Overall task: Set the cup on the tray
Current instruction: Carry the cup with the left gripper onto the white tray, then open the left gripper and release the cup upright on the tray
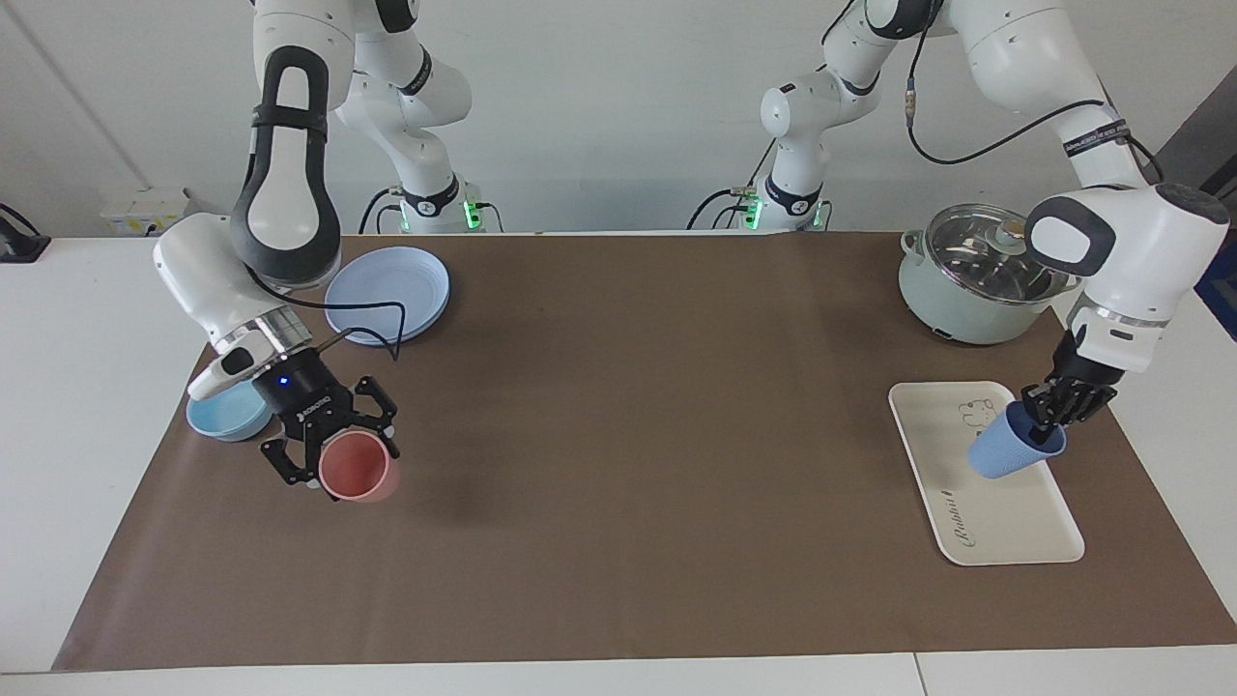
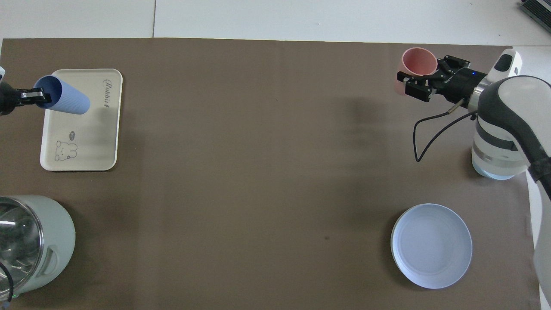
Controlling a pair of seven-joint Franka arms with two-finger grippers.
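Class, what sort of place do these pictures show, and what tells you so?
Probably a robotics lab staged as a kitchen: two white robot arms at a table with a brown mat, a pale-green lidded pot and a cream-white rectangular tray.

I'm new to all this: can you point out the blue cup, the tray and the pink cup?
blue cup (image 1: 1000,457), facing view, ribbed side wall.
tray (image 1: 1005,527), facing view, bare surface near the lettering.
pink cup (image 1: 358,467), facing view, inside of its mouth.
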